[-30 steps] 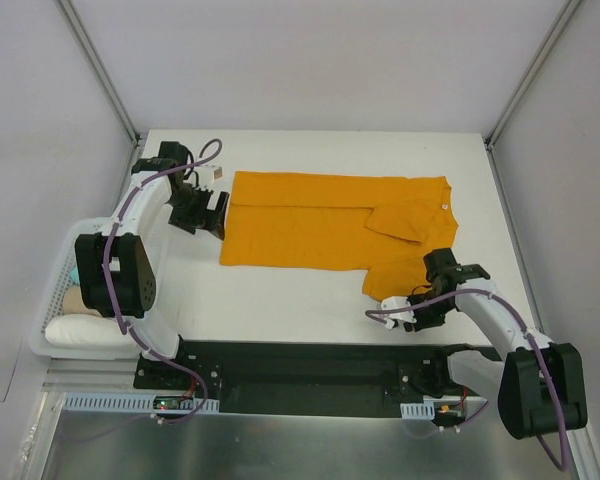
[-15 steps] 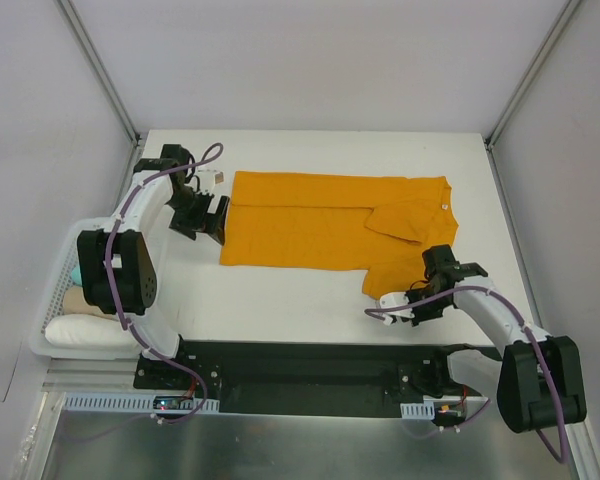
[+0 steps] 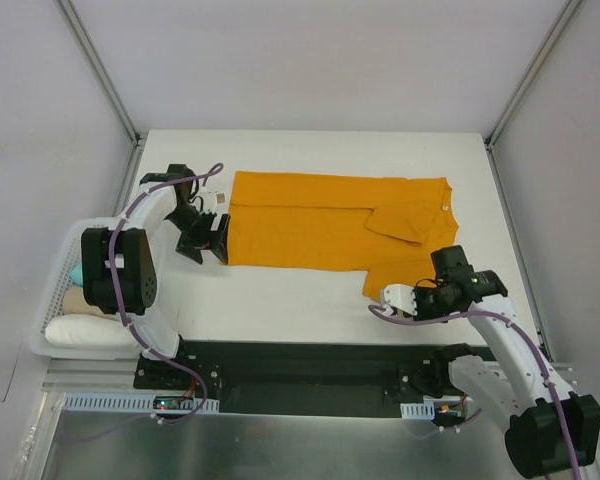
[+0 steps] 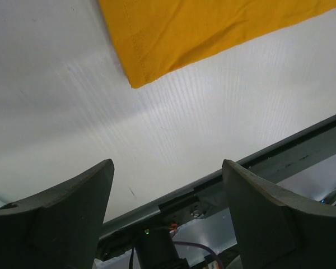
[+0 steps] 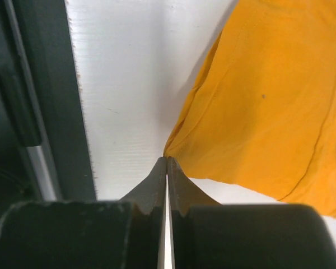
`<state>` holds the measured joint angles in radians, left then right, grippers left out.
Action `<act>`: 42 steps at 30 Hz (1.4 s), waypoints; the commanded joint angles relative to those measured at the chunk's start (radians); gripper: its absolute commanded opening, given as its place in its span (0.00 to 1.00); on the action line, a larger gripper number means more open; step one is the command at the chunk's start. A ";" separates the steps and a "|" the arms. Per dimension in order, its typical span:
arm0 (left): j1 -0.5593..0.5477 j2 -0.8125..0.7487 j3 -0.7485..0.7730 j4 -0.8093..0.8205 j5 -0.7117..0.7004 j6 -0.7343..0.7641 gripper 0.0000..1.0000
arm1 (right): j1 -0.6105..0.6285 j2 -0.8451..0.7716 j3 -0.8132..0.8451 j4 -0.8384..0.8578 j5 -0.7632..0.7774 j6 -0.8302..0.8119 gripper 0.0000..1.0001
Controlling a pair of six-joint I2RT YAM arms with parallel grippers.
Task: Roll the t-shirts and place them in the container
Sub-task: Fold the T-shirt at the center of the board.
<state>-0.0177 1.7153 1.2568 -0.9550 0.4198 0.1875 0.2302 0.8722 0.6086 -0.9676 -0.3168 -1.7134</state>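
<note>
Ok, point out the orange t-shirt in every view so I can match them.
Top external: orange t-shirt spread flat on the white table.
Left wrist: t-shirt corner at the top.
Right wrist: t-shirt fills the right side, edge pinched in the shut right claw.
Shared landmark: the dark rail along the table's near edge.

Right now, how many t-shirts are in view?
4: orange t-shirt spread on the table; teal t-shirt, tan t-shirt and white t-shirt in the basket at left. More may be hidden.
</note>
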 commanded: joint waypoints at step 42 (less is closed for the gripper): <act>-0.108 0.129 0.049 -0.039 -0.056 -0.002 0.00 | 0.041 -0.081 0.086 -0.054 0.150 0.589 0.01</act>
<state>-0.1192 1.9770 1.3483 -0.9306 0.3351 0.1749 0.2691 0.8333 0.6376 -0.9726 -0.2111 -1.1770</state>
